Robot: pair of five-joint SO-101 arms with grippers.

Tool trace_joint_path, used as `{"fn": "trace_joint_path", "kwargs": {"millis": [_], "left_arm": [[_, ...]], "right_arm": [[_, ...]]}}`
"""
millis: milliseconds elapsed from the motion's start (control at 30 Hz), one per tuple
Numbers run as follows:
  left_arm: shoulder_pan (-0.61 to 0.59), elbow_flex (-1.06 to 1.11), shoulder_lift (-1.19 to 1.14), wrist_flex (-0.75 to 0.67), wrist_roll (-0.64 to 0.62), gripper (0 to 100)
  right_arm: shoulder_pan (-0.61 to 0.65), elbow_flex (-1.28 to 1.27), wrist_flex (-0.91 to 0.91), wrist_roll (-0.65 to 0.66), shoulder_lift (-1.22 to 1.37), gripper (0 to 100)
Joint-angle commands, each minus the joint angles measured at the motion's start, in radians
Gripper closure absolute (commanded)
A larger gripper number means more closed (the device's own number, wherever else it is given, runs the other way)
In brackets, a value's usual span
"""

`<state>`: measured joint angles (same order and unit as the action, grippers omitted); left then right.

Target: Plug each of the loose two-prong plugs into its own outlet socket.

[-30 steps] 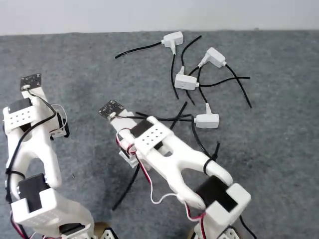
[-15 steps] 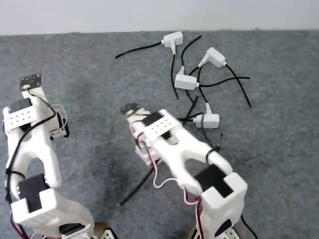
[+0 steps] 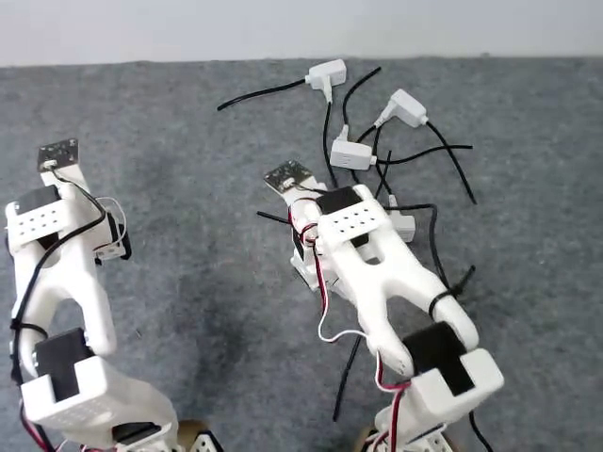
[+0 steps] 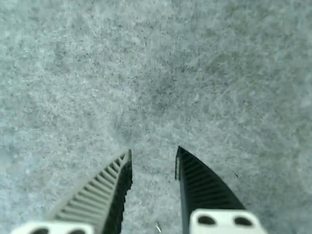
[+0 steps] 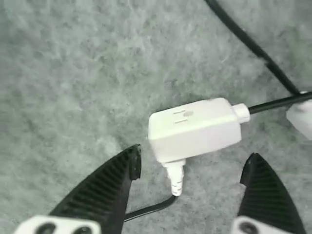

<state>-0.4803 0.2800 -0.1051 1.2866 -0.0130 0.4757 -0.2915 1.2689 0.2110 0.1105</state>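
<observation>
Up close, right hand (image 5: 195, 155) gapes empty before 2-slot socket (image 5: 195, 127); left hand (image 4: 153, 151) open, empty.

Grey carpet (image 3: 160, 188) runs across the whole surface: short, mottled pile, same texture close-up in both wrist views. Its far edge meets a plain pale wall (image 3: 188, 28) in a straight line along the top of the high view. Light is soft and even, with only faint darker patches on the carpet.
</observation>
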Motion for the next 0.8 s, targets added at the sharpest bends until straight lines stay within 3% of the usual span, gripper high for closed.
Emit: {"fn": "trace_joint_path", "kwargs": {"millis": [0, 333, 567, 767], "left_arm": [[-0.002, -0.002, 0.049, -0.018, -0.012, 86], [0.055, -0.038, 0.161, 0.035, -0.014, 86], [0.109, -0.019, 0.723, 0.175, -0.002, 86], [0.106, 0.338, 1.160, 0.018, 0.212, 86]], "right_arm": [[0.044, 0.133, 0.077, 0.017, -0.128, 68.8], [0.053, 0.733, 0.536, 0.017, -0.280, 68.8], [-0.074, 0.644, 0.532, 0.015, -0.615, 68.8], [-0.153, 0.341, 0.527, 0.028, -1.009, 68.8]]}}
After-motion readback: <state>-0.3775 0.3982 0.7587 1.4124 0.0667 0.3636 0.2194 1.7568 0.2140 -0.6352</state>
